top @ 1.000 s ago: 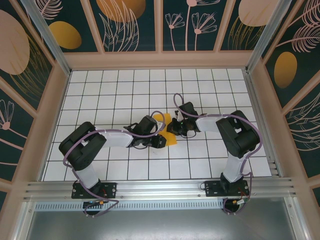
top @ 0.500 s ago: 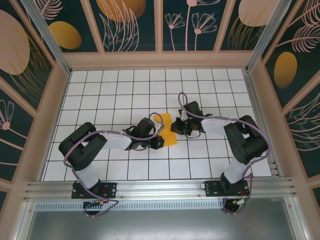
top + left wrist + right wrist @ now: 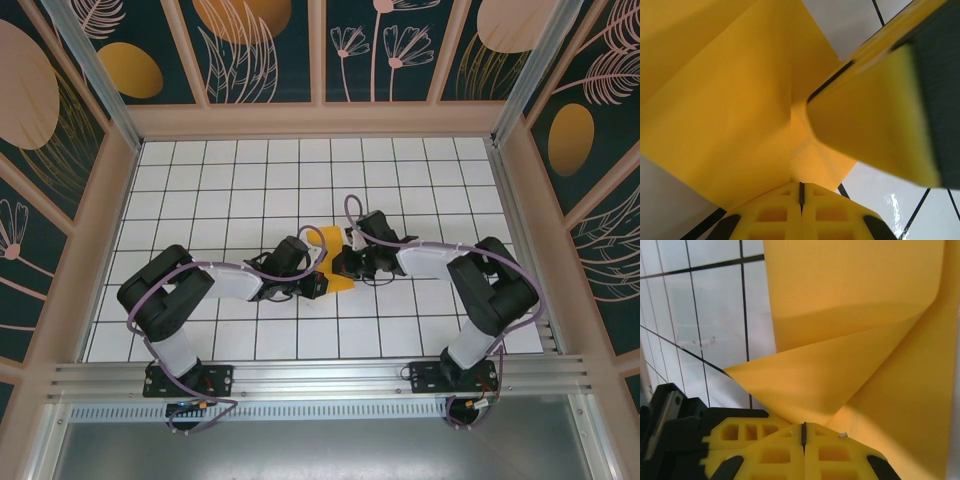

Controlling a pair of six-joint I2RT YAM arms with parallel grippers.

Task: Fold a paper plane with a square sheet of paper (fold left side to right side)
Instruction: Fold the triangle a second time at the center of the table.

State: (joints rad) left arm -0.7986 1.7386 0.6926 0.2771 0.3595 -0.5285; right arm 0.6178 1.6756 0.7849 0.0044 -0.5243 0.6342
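Left pincer [image 3: 801, 189], right pincer [image 3: 803, 431] — sheet [image 3: 850, 315] clamped

No text, label, brand, number or sign can be read in any view.

Arms angled inward, left fingers [image 3: 772, 217] and right fingers [image 3: 790, 437] clamped tight.

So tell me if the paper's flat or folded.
Partly folded: the square sheet of paper has one flap curled over another layer, not yet pressed flat.
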